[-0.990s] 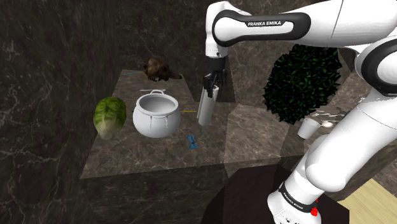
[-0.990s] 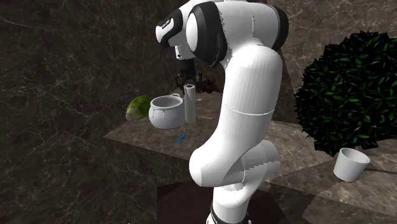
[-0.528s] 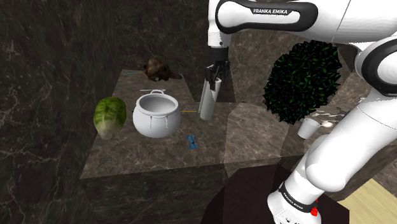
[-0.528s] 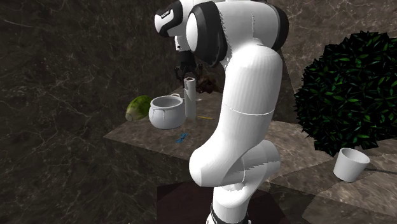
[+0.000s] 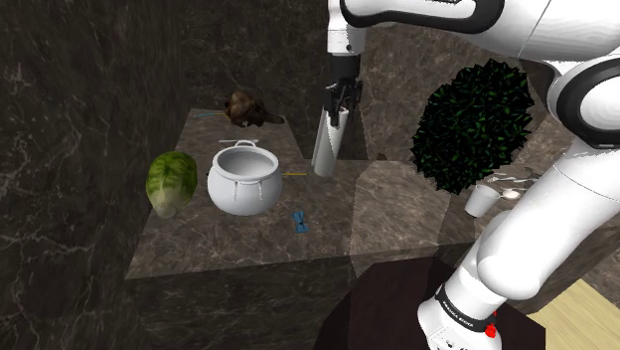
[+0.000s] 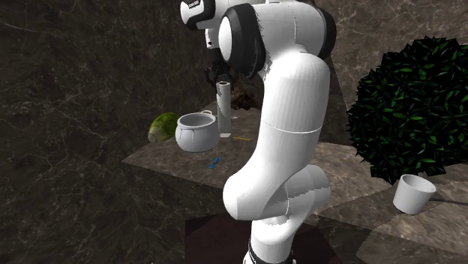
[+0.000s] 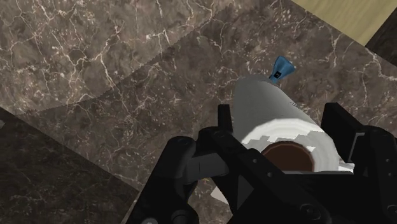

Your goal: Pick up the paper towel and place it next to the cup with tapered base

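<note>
The paper towel (image 5: 324, 151) is a white roll with a brown core. It hangs upright, clear of the marble counter (image 5: 219, 239), beside the white pot. My black gripper (image 5: 338, 107) is shut on its top end. In the second exterior view the roll (image 6: 223, 111) hangs under the gripper (image 6: 220, 79). In the wrist view both fingers clasp the roll (image 7: 264, 102) inside the gripper (image 7: 280, 124). The cup with tapered base (image 5: 481, 200) is white and stands far off at the shoulder view's right, below the bush; this cup (image 6: 414, 193) sits at the second exterior view's lower right.
A white two-handled pot (image 5: 240, 179), a green cabbage (image 5: 171, 182), a brown lump (image 5: 248, 107) and a small blue object (image 5: 299, 220) lie on the counter. A dark green bush (image 5: 472, 124) stands between the roll and the cup. Dark marble walls surround the counter.
The gripper has risen with the paper towel in it, lifting the roll's lower end off the counter. Nothing else has moved.
</note>
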Tool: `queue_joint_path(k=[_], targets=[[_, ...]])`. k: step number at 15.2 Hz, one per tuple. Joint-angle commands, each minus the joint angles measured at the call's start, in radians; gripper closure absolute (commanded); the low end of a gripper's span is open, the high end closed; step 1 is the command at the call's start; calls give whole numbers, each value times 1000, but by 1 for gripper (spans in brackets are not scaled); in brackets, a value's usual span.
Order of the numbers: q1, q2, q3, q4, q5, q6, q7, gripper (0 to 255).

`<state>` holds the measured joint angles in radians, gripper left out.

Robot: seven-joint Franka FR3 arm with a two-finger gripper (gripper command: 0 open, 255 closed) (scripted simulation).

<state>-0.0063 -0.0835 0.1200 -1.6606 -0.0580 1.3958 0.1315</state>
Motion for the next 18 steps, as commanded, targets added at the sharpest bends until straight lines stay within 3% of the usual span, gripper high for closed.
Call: queue_joint_path(k=[1, 14, 18], targets=[[0, 4, 1, 31, 0, -28, 0, 255], [4, 83, 6, 306, -12, -224, -5, 255], [-34, -48, -37, 152, -16, -195, -87, 255]])
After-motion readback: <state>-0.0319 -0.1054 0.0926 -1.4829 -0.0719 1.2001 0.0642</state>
